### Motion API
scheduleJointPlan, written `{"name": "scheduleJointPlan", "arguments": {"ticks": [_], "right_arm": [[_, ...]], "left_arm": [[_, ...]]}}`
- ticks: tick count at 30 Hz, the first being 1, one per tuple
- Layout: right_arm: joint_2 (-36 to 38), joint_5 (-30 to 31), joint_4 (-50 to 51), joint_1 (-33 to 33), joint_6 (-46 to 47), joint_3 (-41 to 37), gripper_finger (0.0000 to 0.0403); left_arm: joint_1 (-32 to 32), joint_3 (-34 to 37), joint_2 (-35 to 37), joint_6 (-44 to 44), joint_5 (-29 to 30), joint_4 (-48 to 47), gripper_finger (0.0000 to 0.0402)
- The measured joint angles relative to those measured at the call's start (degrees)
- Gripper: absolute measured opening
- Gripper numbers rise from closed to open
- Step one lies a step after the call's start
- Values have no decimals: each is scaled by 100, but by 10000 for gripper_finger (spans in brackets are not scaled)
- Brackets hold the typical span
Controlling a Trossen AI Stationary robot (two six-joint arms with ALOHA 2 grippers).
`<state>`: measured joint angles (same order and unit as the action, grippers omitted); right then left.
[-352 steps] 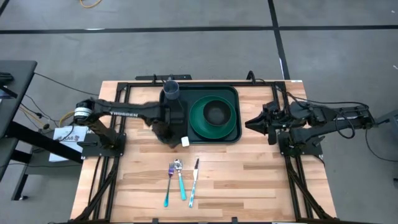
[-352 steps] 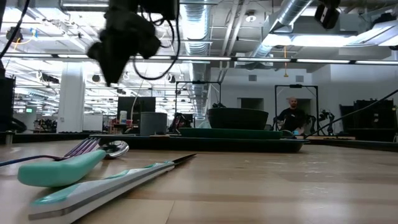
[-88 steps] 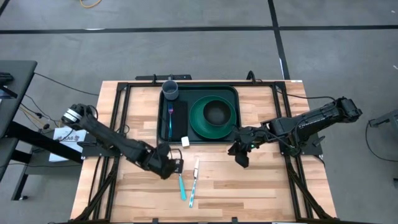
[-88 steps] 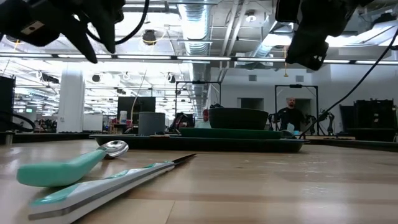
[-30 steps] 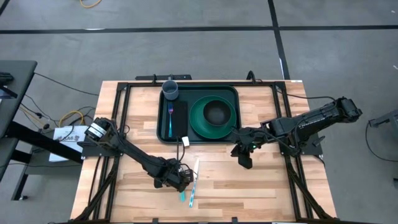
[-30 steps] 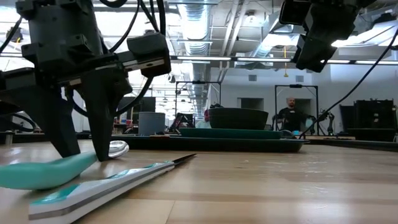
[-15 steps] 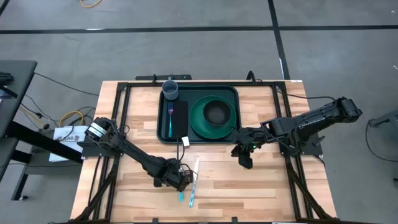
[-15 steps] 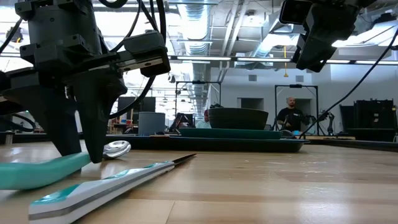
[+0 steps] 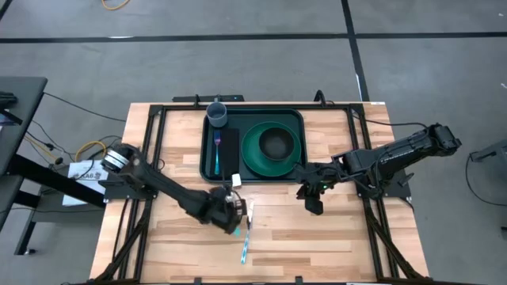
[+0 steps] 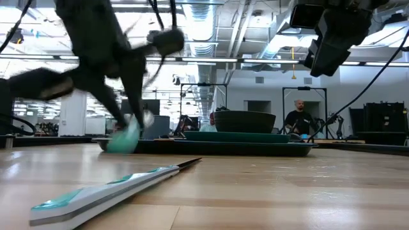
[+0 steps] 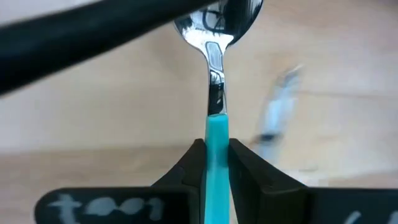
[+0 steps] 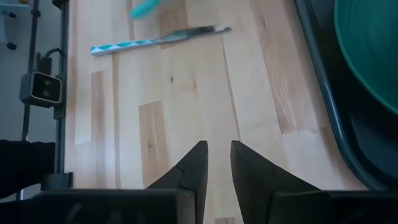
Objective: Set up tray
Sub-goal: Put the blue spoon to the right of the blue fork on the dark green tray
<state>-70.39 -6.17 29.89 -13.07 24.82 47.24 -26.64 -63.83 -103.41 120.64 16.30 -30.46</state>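
Note:
The dark green tray (image 9: 297,170) lies at the table's far middle. On it are a round green plate (image 9: 272,147), a grey cup (image 9: 217,115) and a black napkin (image 9: 230,154) with a teal-handled fork (image 9: 216,154). My left gripper (image 9: 232,212) is just near of the tray's left corner, shut on a teal-handled spoon (image 11: 216,93). It is blurred in the low view (image 10: 128,124). A teal-handled knife (image 9: 246,233) lies on the wood beside it. My right gripper (image 9: 311,199) is open and empty above the table, right of the tray's near edge. My left gripper pinches the spoon's teal handle (image 11: 216,134) between its two fingers (image 11: 189,158), a short way back from the metal neck. The spoon's bowl (image 11: 217,15) points out ahead of the fingers. The fingers slant down from above. The spoon is off the table and tilted.
A small white tag (image 9: 236,181) sits at the tray's near edge by the napkin. Bare wood lies near of the tray (image 9: 317,237). Black frame rails (image 9: 150,158) run along both table sides. A person (image 10: 299,121) stands in the room behind.
My left gripper has shut on the spoon's handle, then risen and swung toward the far edge and the tray. The spoon, which lay on the wood, is lifted off the table. The knife has stayed where it was.

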Motion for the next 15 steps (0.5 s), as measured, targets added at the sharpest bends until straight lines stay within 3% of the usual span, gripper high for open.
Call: {"name": "scheduleJointPlan", "arguments": {"ticks": [7,15], "right_arm": [[0,-2,31,-6,-90,2,64],[0,-4,41,-6,-94,1,64]], "left_arm": [[490,-14,1181,-613,339,-1135,26],[1968,-24,2238,-2452,246,-2023,26]]}}
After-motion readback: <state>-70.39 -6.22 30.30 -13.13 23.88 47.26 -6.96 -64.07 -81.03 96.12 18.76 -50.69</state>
